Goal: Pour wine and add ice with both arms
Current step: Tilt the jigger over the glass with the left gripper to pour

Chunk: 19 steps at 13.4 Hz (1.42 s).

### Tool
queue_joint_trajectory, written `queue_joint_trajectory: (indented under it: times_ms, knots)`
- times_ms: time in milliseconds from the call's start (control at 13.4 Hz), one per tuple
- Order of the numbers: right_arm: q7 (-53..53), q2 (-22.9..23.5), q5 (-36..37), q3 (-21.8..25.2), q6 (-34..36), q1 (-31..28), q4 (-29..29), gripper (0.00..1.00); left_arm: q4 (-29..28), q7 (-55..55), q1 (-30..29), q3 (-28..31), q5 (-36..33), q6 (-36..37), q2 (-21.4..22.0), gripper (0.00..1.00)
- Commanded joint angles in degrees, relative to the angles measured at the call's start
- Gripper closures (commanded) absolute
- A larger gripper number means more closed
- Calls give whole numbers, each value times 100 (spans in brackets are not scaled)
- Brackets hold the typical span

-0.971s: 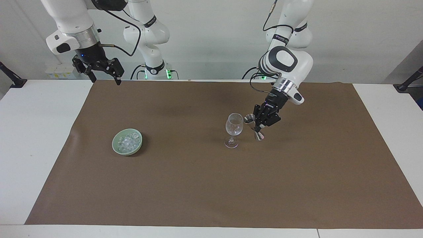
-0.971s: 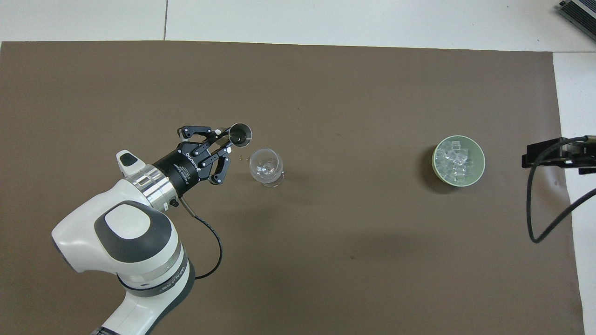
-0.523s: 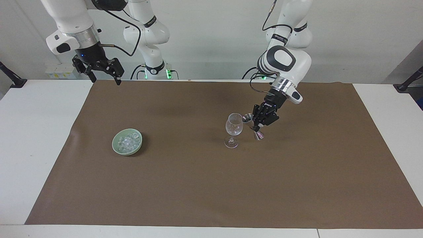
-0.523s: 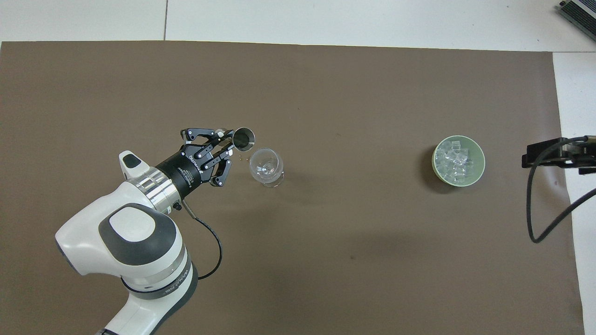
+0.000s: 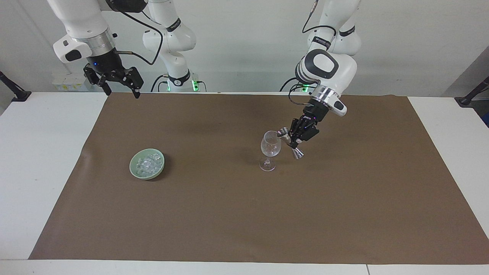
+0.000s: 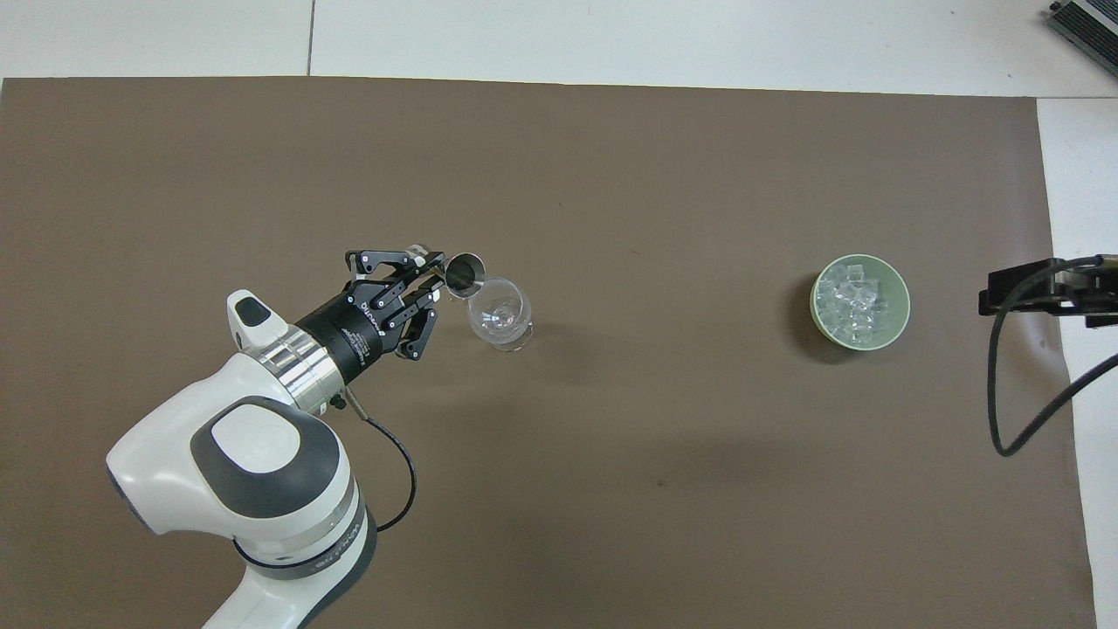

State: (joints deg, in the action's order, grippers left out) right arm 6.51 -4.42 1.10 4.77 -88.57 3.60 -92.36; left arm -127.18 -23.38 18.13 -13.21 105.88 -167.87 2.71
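Observation:
My left gripper (image 5: 293, 143) (image 6: 434, 273) is shut on a small steel jigger (image 5: 297, 152) (image 6: 465, 270). The jigger is held tilted, its mouth at the rim of the clear stemmed glass (image 5: 271, 147) (image 6: 499, 313), which stands upright on the brown mat. The wine is hidden; I see none in the jigger's mouth or in the glass. The ice (image 5: 148, 163) (image 6: 852, 301) lies heaped in a pale green bowl (image 5: 134, 168) (image 6: 902, 307) toward the right arm's end. My right gripper (image 5: 122, 93) hangs open and empty, waiting high over the mat's edge by its base.
A brown mat (image 5: 229, 214) (image 6: 611, 489) covers most of the white table (image 5: 42, 160). A black cable and part of the right arm's hand (image 6: 1039, 290) show at the overhead view's edge, beside the bowl.
My left gripper has shifted slightly toward the glass, tipping the jigger further, so its mouth has gone from beside the bowl of the glass up to its rim. The right arm has stayed put.

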Motion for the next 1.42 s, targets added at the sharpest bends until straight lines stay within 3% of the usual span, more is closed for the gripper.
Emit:
queue_joint_trajectory:
  times_ms: [0,1345]
  knots:
    - [-80,-138,-5,-12,-46,-17,-151,0,-237,219,121,73,109,-62,265,100]
    - [-80,-138,-5,-12,-46,-9,-151,0,-79,677,235,64,12,-404,107,100]
